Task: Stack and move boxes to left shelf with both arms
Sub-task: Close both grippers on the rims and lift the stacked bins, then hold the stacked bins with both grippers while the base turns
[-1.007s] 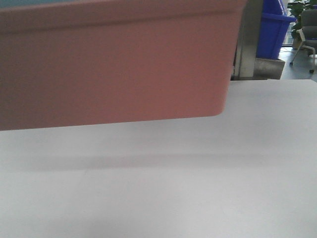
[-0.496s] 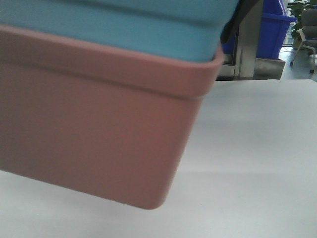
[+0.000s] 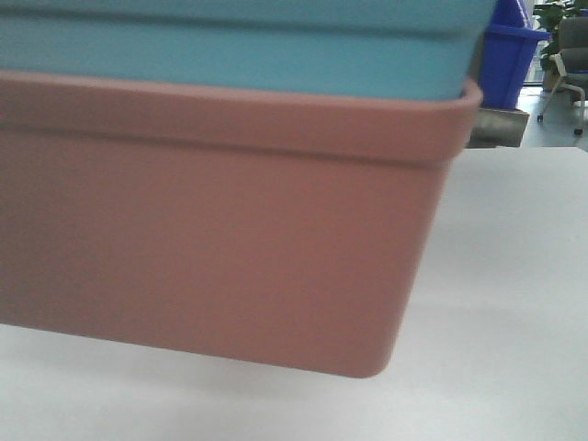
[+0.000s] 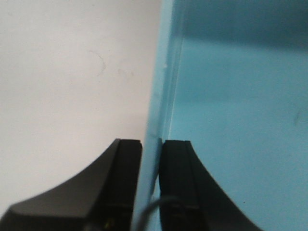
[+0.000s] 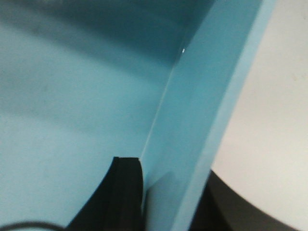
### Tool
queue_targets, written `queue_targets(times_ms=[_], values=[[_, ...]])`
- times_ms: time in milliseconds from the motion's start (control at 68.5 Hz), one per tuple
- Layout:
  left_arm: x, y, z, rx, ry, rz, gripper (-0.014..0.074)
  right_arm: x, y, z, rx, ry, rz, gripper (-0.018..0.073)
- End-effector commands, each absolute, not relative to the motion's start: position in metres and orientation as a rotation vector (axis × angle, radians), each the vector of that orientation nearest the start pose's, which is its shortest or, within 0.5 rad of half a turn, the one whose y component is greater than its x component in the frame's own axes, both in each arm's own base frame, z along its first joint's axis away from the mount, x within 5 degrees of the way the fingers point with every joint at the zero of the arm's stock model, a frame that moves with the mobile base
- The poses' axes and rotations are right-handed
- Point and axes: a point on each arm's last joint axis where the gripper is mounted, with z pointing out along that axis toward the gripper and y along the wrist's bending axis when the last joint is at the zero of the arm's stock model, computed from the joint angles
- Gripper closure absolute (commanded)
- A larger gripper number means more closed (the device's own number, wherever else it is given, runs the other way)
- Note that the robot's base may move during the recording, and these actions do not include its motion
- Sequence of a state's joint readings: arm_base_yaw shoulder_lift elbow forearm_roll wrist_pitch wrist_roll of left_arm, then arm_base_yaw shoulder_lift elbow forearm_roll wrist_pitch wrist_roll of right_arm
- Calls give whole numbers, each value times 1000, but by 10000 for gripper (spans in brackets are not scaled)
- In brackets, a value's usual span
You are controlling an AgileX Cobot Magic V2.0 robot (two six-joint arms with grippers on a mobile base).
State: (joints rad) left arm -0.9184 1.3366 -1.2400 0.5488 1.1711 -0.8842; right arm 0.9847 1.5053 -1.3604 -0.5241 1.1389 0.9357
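The sky-blue box [image 3: 230, 55] sits nested inside the salmon-pink box [image 3: 211, 239], and the stack fills most of the front view, close to the camera and slightly tilted above the white table [image 3: 514, 303]. My left gripper [image 4: 151, 144] is shut on the blue box's left wall [image 4: 166, 72], one black finger [image 4: 126, 173] outside and one inside. My right gripper [image 5: 178, 192] is shut on the blue box's right wall [image 5: 211, 96], with its inner finger [image 5: 126, 187] against the wall. The left shelf is out of view.
Dark blue crates [image 3: 510, 50] stand behind the table at the upper right, with an office chair [image 3: 571, 55] beyond them. White tabletop [image 4: 72, 72] shows beside the stack on the left, and tabletop [image 5: 269, 120] also shows on the right.
The stack has dropped lower in the front view, so the blue box now shows above the pink rim. Since half a second ago it has shifted right and levelled out.
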Motion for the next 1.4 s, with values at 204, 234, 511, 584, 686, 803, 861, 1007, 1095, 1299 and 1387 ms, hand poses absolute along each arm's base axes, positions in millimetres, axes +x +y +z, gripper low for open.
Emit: queue_targets(times_ms=[204, 234, 511, 584, 686, 803, 861, 1007, 1095, 1299, 1387], values=[[184, -211, 376, 253, 2339, -382, 608, 202, 250, 373, -253, 2311, 342, 503], [184, -211, 376, 255, 2336, -386, 608, 203, 250, 373, -253, 2314, 338, 503], [186, -213, 375, 260, 2332, -384, 608, 202, 249, 372, -248, 2327, 318, 503], [186, -213, 375, 260, 2332, -384, 608, 202, 249, 372, -248, 2327, 318, 503], [186, -213, 375, 260, 2332, -384, 608, 202, 249, 372, -248, 2327, 318, 503], [186, -213, 375, 259, 2335, -379, 608, 202, 249, 372, -248, 2327, 318, 503], [185, -212, 374, 257, 2341, -371, 608, 202, 249, 372, -248, 2327, 318, 503], [185, -210, 373, 250, 2364, -340, 608, 202, 248, 371, -244, 2336, 304, 503], [185, -209, 373, 249, 2368, -336, 608, 202, 248, 371, -242, 2340, 297, 503], [185, -209, 373, 249, 2368, -336, 608, 202, 248, 371, -242, 2340, 297, 503], [185, -209, 373, 249, 2368, -336, 608, 202, 248, 371, -242, 2340, 297, 503]])
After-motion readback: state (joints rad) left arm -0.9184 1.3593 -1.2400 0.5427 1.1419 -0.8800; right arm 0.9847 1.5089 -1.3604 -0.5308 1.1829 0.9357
